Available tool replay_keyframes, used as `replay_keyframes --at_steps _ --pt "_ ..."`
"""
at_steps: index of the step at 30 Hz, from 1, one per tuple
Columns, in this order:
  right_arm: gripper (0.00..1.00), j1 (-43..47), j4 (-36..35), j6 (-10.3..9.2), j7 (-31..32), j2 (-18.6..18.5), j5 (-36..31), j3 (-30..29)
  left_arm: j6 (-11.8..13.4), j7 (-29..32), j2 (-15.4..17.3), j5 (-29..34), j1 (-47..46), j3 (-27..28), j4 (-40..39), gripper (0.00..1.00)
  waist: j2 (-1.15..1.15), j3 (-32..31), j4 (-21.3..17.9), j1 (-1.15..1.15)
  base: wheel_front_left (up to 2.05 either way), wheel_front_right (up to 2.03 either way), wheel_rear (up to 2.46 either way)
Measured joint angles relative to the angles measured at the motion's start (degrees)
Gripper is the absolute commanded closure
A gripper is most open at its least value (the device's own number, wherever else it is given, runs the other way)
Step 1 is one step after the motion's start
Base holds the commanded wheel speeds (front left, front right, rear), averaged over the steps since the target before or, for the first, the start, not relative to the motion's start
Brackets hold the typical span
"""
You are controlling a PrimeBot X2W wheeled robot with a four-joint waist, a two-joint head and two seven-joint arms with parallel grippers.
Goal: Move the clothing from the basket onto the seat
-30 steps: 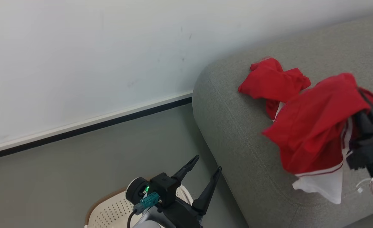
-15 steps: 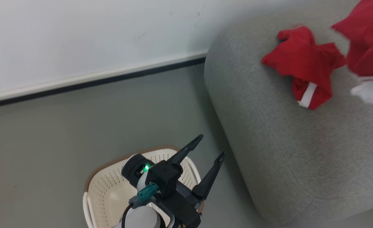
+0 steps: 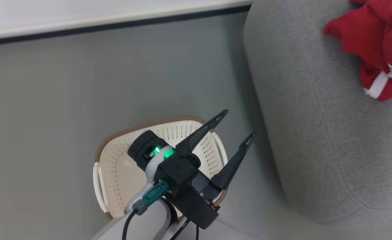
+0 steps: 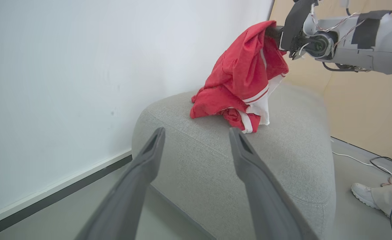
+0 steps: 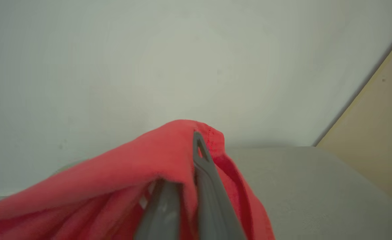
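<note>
As the right claw (image 4: pixel 276 33) pinches a fold of limp, light clothing (image 4: pixel 240 75) over the seat (image 4: pixel 282 160), the left claw (image 3: pixel 237 124) gapes.

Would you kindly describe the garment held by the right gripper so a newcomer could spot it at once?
Find the grey sofa by the white wall. Above it, a red garment hangs from the right gripper. Unlike the crumpled garment lying beneath, it is lifted and shows a broad white panel.

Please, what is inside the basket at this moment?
The visible inside of the basket is bare perforated cream plastic. The left hand and its wrist cover the middle, so that part cannot be checked.
</note>
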Motion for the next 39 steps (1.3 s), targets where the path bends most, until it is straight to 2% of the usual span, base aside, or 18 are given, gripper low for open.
replay_keyframes --at_steps 8,16,17,18,20,22,23,31,39 --pt "1.0 -2.02 3.87 -0.46 -1.43 4.94 0.13 0.85 1.14 1.26 3.6 1.49 -2.1 2.36 -3.72 0.0 0.0 7.1 1.45 0.0 0.0 0.0 0.0" --pt "1.0 -4.44 7.53 -0.32 -4.9 8.35 0.62 1.37 1.6 1.92 5.49 3.09 -4.56 4.28 -4.56 0.0 0.0 12.72 0.65 0.0 0.0 0.0 0.0" --pt "0.93 -4.46 8.14 -0.12 -5.47 8.65 0.63 1.47 1.6 1.92 5.67 3.09 -4.65 4.45 -4.42 0.0 0.01 13.24 0.32 0.01 0.0 0.0 0.0" --pt "0.68 -4.5 9.58 0.25 -6.66 9.31 0.64 1.63 1.8 1.92 5.91 3.11 -4.67 4.71 -4.04 0.0 0.01 13.9 -0.53 0.01 0.0 0.0 0.0" --pt "0.53 -4.72 10.72 0.92 -7.61 9.49 0.64 1.72 2.02 1.91 5.99 3.14 -4.68 4.86 -3.86 0.0 0.0 14.19 -1.44 0.0 0.0 0.0 0.0" --pt "0.13 -5.07 11.52 1.35 -8.34 9.6 0.64 1.77 2.02 1.87 6.0 3.14 -4.68 4.92 -3.44 0.0 0.0 14.18 -2.33 0.0 0.0 0.0 0.0" --pt "0.0 -5.25 11.98 1.69 -8.58 9.65 0.64 1.88 2.02 1.8 6.0 3.14 -4.68 4.95 -3.16 0.0 0.0 14.07 -2.69 0.0 0.0 0.0 0.0" --pt "0.0 -5.04 13.81 3.92 -9.67 11.15 0.62 3.16 2.05 0.38 6.11 2.59 -3.86 5.87 -0.29 0.0 -0.01 10.85 -4.21 -0.01 0.0 0.0 0.0" --pt "0.0 -0.17 14.36 6.15 -10.15 11.87 -0.51 4.98 2.63 -1.19 6.02 0.26 -1.0 7.38 3.34 0.0 -0.01 5.85 -5.24 -0.02 0.0 0.0 0.0"
